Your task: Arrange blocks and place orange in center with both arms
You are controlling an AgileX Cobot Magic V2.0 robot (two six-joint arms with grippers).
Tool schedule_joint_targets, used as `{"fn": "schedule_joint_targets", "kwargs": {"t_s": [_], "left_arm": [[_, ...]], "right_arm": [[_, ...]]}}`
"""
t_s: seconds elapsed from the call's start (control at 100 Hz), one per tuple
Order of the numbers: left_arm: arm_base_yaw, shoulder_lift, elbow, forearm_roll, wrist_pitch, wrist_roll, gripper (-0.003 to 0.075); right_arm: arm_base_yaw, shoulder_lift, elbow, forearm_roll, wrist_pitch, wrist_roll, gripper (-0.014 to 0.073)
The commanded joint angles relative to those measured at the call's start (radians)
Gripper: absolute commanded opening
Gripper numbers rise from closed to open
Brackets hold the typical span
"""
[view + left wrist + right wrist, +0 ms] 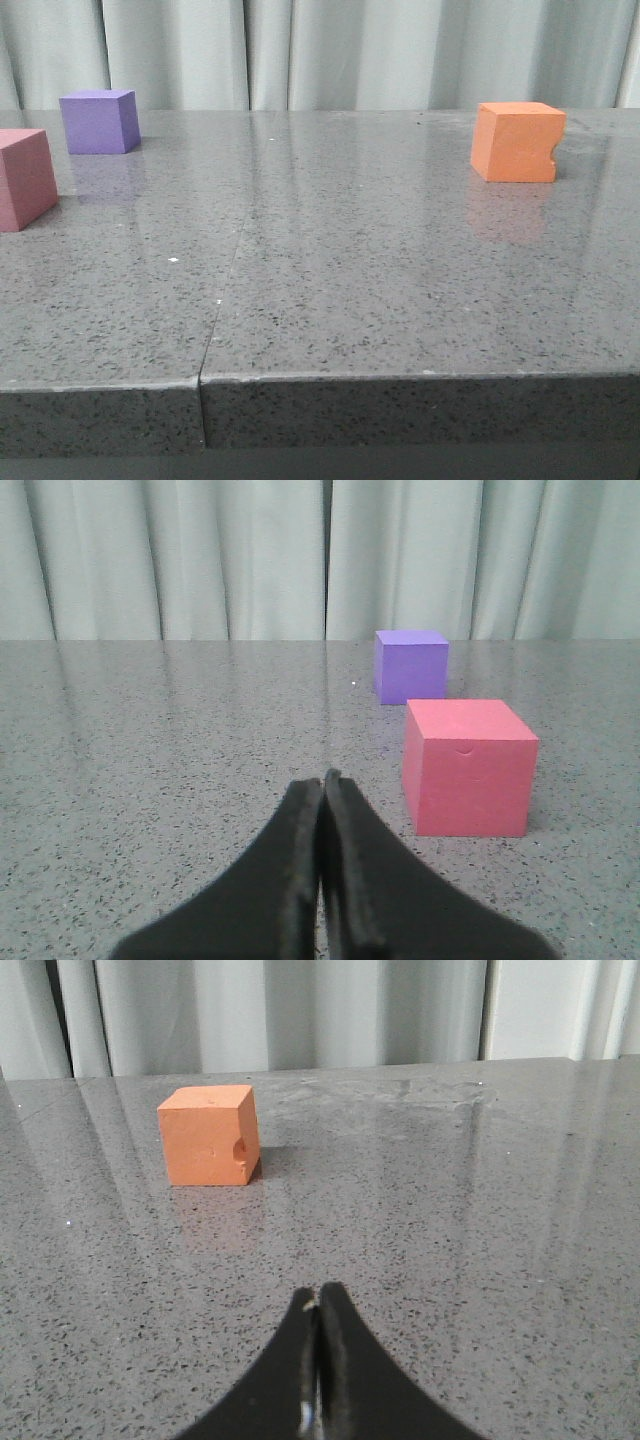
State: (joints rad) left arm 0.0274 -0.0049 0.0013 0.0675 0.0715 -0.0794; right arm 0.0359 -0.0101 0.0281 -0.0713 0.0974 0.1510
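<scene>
Setting: pale pleated curtains (330,50) are hanging behind a grey speckled stone table (350,290), whose polished top is showing faint reflections of the cubes.
Seam: a thin joint line (222,300) is running across the tabletop from the front edge toward the back, left of the middle in the front view.
Left gripper (322,780): its two dark fingers are pressing flat together with nothing between them, hovering low over bare stone.
Right gripper (318,1295): its jaws are likewise sitting closed on each other, gripping nothing, above the bare surface.
Pink-red cube (468,768): it is resting flat on the table a little ahead of the left fingertips and off to one side, untouched; in the front view it is sitting at the far left edge, partly cut off.
Purple cube (99,121): it is standing farther back than the pink-red cube, near the rear left of the table, close to it but with a clear gap between them.
Orange cube (517,142): it is sitting on the right rear part of the table, well apart from the other two and well ahead of the right fingertips, with a small notch (555,153) showing in one vertical edge.
</scene>
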Motion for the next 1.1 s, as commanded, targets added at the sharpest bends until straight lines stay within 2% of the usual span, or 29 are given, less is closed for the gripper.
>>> {"fn": "schedule_joint_targets", "kwargs": {"t_s": [0.0, 0.99, 1.09], "left_arm": [[0.001, -0.029, 0.039, -0.009, -0.082, -0.003, -0.002], [0.001, -0.029, 0.039, -0.009, -0.082, -0.003, -0.002], [0.001, -0.029, 0.039, -0.009, -0.082, -0.003, -0.002]], "right_arm": [[-0.007, -0.024, -0.018, -0.001, -0.072, -0.004, -0.0068], [-0.007, -0.021, -0.034, 0.01, -0.097, -0.004, -0.0068], [-0.007, -0.005, -0.08, 0.044, -0.021, -0.004, -0.0068]]}}
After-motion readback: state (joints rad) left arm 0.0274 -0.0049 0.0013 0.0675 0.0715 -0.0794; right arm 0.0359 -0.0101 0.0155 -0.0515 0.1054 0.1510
